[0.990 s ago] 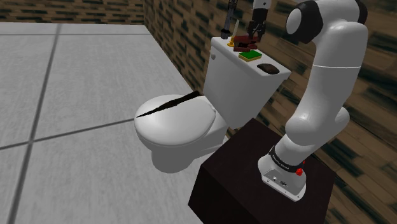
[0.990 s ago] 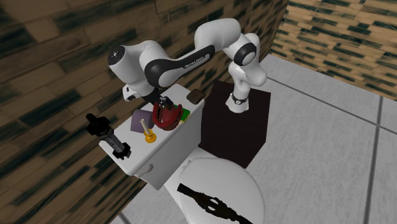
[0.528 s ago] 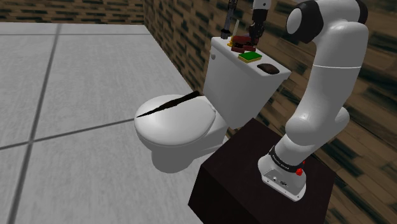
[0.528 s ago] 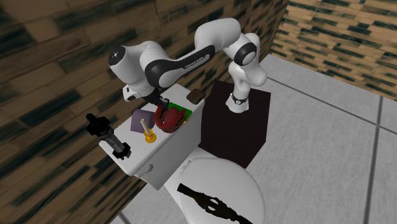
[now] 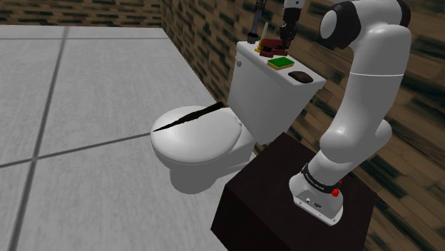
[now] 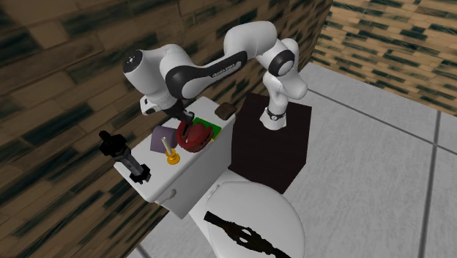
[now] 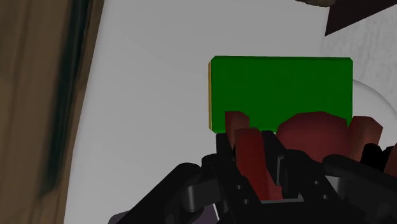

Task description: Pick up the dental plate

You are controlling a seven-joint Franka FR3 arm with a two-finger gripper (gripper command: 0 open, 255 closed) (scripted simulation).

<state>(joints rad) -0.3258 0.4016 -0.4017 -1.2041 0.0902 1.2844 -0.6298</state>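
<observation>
The dental plate (image 5: 269, 48) is a dark red, horseshoe-shaped piece on the white toilet tank lid (image 5: 249, 55). My black gripper (image 5: 284, 40) comes down on it from above and is shut on its rim. In the second exterior view the gripper (image 6: 185, 130) clasps the plate (image 6: 198, 138) on the side toward the wall. In the wrist view both fingers (image 7: 226, 150) pinch a red wall of the plate (image 7: 315, 130) between them. Whether the plate still touches the lid I cannot tell.
A green sponge (image 5: 281, 63) lies right beside the plate, with a dark brown piece (image 5: 300, 76) farther along the lid. A purple square (image 6: 161, 139), a small yellow item (image 6: 171, 156) and a black tool (image 6: 124, 157) stand at the lid's other end. A black object (image 6: 242, 234) lies on the toilet seat.
The fingers stood apart around the plate a second ago; they have closed on its rim. The hand has shifted slightly and the plate with it.
</observation>
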